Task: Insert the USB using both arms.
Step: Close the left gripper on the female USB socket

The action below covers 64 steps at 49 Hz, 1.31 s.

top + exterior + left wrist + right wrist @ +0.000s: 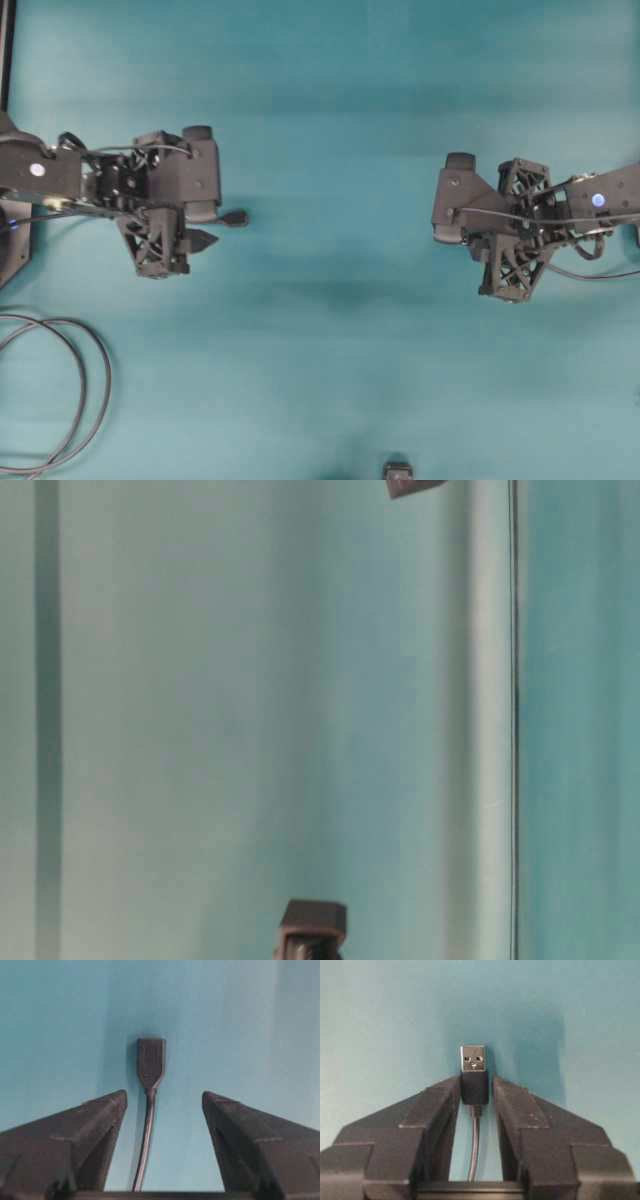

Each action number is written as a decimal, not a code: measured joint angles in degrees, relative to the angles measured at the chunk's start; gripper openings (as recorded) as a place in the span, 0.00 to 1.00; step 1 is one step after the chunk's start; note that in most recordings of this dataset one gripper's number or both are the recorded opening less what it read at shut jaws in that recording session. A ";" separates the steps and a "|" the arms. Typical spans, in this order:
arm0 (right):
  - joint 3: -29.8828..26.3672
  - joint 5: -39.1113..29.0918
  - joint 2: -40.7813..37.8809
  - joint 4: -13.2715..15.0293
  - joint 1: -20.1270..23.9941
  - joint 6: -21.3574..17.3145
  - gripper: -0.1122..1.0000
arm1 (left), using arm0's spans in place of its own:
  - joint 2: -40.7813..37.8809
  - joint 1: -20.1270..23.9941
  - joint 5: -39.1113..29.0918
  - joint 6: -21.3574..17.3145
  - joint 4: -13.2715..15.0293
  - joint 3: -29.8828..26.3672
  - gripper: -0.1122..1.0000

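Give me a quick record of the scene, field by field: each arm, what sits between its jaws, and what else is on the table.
surface: teal table
left gripper: jaws wide apart, closed on nothing
socket end: black, on a thin dark cable, lying between the left jaws without touching them
right gripper: jaws around the plug's black body, with a thin gap still on its right side
USB plug: silver tip sticking out past the right jaws
mating: not yet done, the two arms are far apart in the overhead view
cable coil: lower left of the table
small dark block: bottom edge, centre
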<state>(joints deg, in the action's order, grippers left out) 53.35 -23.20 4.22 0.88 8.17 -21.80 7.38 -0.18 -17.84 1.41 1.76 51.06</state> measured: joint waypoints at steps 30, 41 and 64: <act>-0.62 -1.41 0.44 -0.09 0.70 -0.18 0.28 | -5.89 0.00 2.46 0.00 0.00 -1.76 0.75; -1.49 -1.41 0.53 0.00 1.67 0.00 0.28 | -7.29 0.00 3.52 -0.09 0.00 -2.02 0.75; -4.22 -3.52 0.44 -0.09 3.34 0.00 0.28 | -7.73 0.00 4.66 -0.09 -0.09 -2.02 0.55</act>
<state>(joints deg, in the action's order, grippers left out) 49.13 -26.72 4.66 0.79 11.51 -21.80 -0.35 -0.18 -13.18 1.32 1.67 49.04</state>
